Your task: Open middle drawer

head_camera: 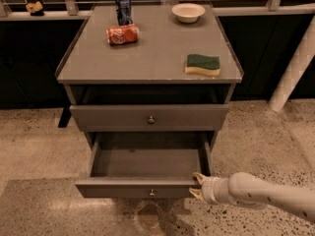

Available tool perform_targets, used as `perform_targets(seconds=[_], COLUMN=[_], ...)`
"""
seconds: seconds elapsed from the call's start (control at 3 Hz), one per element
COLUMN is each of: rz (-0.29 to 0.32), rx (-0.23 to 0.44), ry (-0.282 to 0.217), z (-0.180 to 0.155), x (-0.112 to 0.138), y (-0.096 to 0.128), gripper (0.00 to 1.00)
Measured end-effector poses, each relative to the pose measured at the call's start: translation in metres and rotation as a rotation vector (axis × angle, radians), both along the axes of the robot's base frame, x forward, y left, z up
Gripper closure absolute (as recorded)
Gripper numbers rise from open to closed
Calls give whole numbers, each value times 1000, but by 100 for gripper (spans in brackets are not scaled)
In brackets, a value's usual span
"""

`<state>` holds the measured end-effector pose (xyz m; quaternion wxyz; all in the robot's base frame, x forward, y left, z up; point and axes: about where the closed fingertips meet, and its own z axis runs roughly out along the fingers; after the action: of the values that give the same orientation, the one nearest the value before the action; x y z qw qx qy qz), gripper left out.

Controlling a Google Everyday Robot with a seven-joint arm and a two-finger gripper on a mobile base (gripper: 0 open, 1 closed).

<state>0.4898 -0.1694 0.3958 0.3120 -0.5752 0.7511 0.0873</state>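
Note:
A grey cabinet (147, 58) stands in the middle of the camera view. Under its top is a dark recess, then a drawer front (113, 118) with a small knob (151, 119), which looks pushed in. Below it, the lowest drawer (147, 162) is pulled far out and is empty, with its own knob (151, 192) on the front. My gripper (197, 186) comes in from the lower right on a white arm (266, 194). It is at the right end of the open drawer's front panel, with its fingers (199, 177) shut.
On the cabinet top are an upright blue can (123, 8), a red can (122, 34) on its side, a white bowl (188, 12) and a green-and-yellow sponge (203, 64). A white post (293, 73) leans at the right. The floor (39, 146) is speckled.

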Motion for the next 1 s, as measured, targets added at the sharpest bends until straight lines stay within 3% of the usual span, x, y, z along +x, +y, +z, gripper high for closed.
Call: perform_targets(seconds=[1.0], rz=[-4], rx=[3], ry=[1], z=[2], x=[-1], y=[-1], gripper=[100])
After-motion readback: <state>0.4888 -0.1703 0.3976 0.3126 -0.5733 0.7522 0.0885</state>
